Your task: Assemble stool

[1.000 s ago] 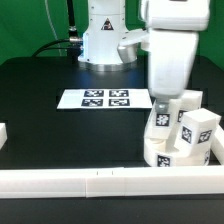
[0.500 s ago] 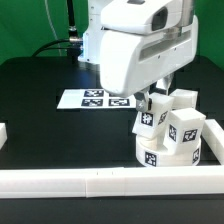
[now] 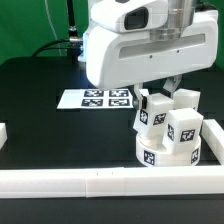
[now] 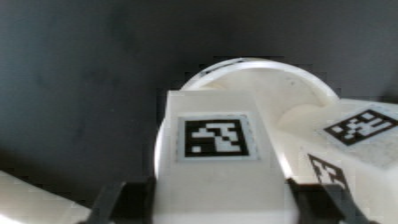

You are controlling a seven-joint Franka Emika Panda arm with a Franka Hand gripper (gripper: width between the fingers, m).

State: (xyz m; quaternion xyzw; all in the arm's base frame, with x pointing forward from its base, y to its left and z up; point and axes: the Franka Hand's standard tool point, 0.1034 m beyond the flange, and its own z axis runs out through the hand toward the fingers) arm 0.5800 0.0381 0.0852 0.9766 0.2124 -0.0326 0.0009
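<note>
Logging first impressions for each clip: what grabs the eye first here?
The arm's bulky white wrist fills the top of the exterior view, hanging right over the stool. Below it sits the round seat by the front rail, with three tagged legs standing on it. In the wrist view, one leg fills the frame between the dark fingers, the seat's edge curving behind it.

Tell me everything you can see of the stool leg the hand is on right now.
The stubby white plastic block leg stands roughly upright on the thick round white disc seat, on the exterior view's left of two other white legs. It has flat faces with a black-and-white square tag on the side toward the exterior camera; the wrist view shows a tag too. The hand grips it from above, dark fingers on opposite sides. Whether it is seated in a socket is hidden.
</note>
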